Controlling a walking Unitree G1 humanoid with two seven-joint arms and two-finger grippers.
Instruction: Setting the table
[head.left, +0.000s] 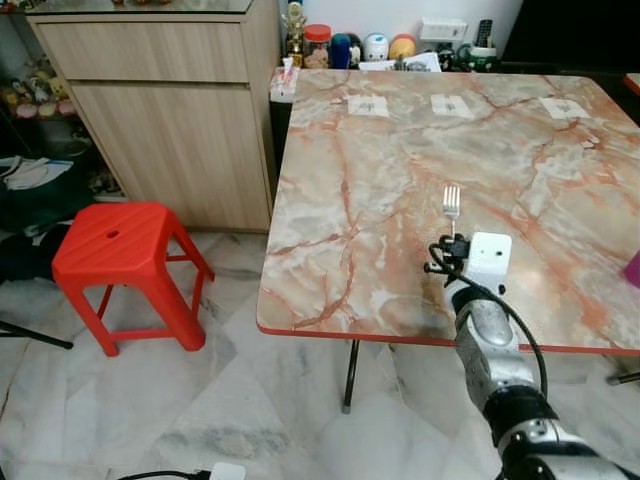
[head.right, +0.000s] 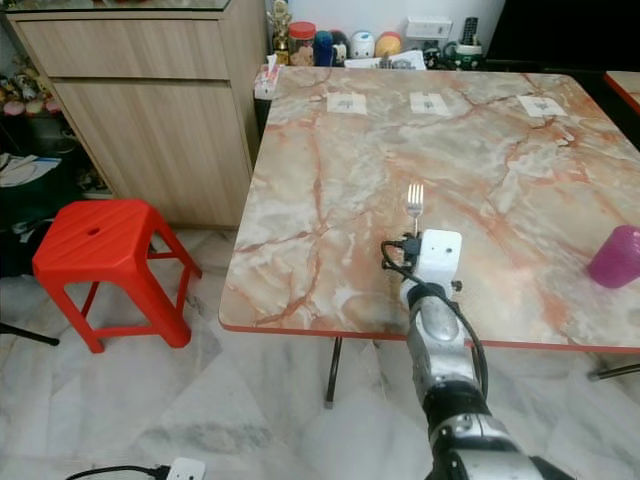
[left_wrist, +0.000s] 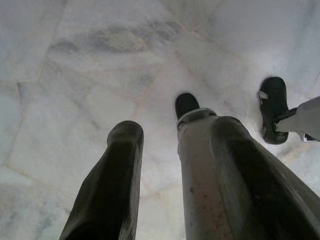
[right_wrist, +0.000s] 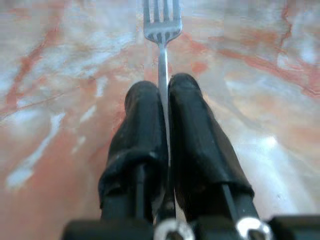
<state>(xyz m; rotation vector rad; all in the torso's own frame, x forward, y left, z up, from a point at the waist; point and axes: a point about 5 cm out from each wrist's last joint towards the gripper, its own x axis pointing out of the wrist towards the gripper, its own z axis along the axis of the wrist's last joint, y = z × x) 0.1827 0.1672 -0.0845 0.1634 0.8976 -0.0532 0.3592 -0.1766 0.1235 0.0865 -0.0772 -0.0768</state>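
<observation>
My right gripper (right_wrist: 162, 87) is shut on the handle of a silver fork (right_wrist: 161, 30). The fork (head.left: 451, 203) points forward over the near part of the marble table (head.left: 380, 170), tines away from me, low above the surface. The right arm reaches over the table's front edge. In the left wrist view my left gripper (left_wrist: 157, 125) hangs open over the pale floor tiles, nothing between its fingers. Three small white place cards (head.left: 368, 105) lie in a row across the far side of the table.
A red plastic stool (head.left: 122, 262) stands on the floor left of the table. A wooden cabinet (head.left: 160, 110) is behind it. Jars and bottles (head.left: 345, 48) line the table's far edge. A purple cup (head.right: 615, 256) sits near the table's right edge.
</observation>
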